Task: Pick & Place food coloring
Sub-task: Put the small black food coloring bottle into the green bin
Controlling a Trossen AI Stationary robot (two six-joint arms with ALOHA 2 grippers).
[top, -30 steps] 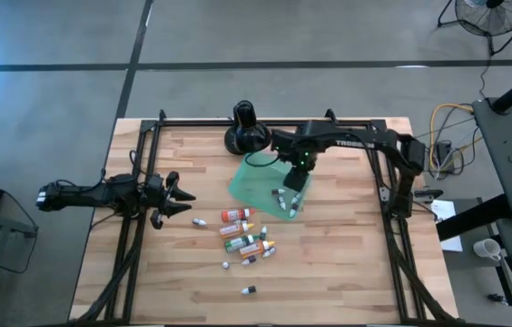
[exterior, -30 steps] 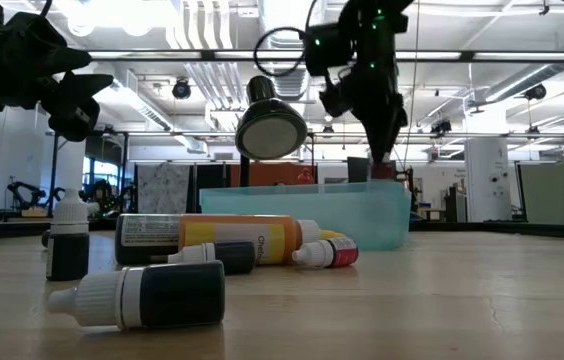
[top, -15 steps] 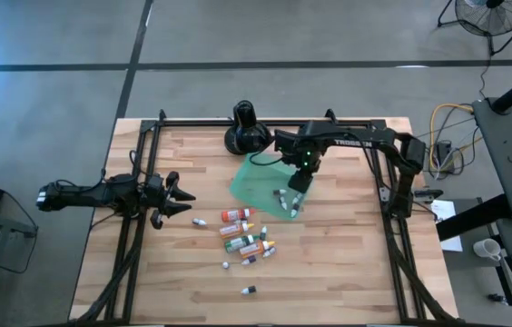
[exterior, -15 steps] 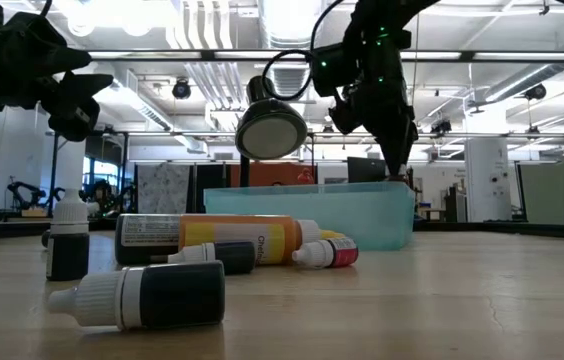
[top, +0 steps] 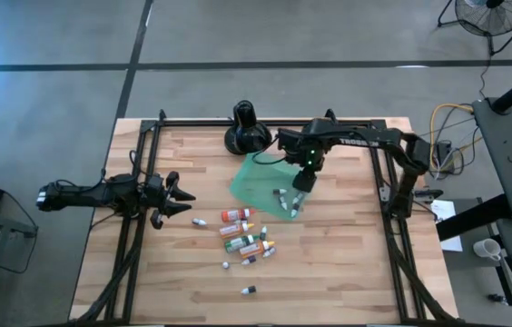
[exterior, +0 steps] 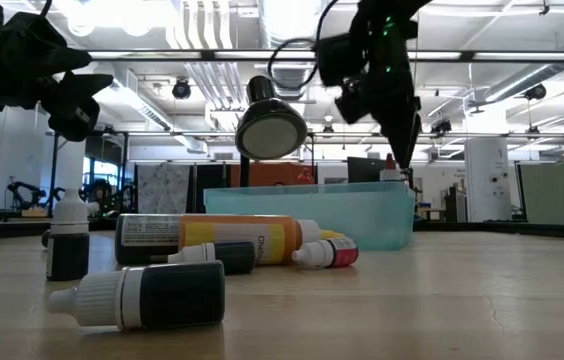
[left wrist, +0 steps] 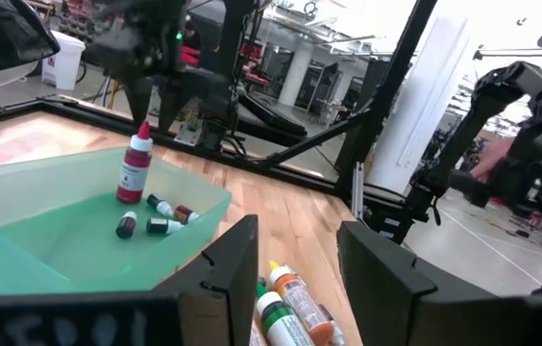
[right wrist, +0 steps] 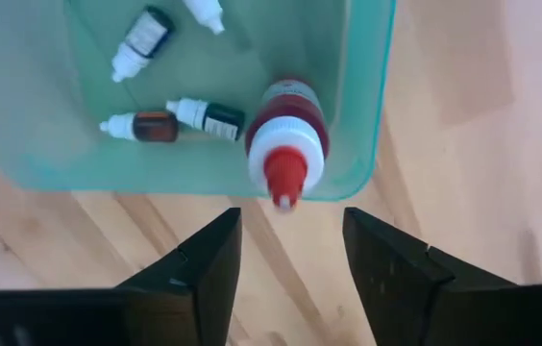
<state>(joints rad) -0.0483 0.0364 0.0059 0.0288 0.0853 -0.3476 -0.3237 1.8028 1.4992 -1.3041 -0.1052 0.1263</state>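
Observation:
A red food coloring bottle [right wrist: 285, 130] with a white collar and red tip stands upright on its base in the teal tray [top: 254, 182], near the tray's right wall [right wrist: 369, 96]. My right gripper [right wrist: 285, 279] hangs open straight above it, pointing down, with one finger on either side of the cap and clear of it. Several small bottles [right wrist: 184, 120] lie on their sides in the tray. More food coloring bottles [top: 247, 241] lie on the table in front of the tray. My left gripper [top: 182, 198] waits open and level at the table's left.
A black round-based stand [top: 245, 132] rises behind the tray. One bottle [top: 249, 291] lies alone toward the near edge. In the low view a dark bottle [exterior: 147, 295] lies close to the camera. Black frame rails [top: 147, 163] run along both sides of the table.
My right gripper has opened and let go of the red bottle. The bottle now stands upright by itself in the tray, its tip showing above the tray's wall in the low view.

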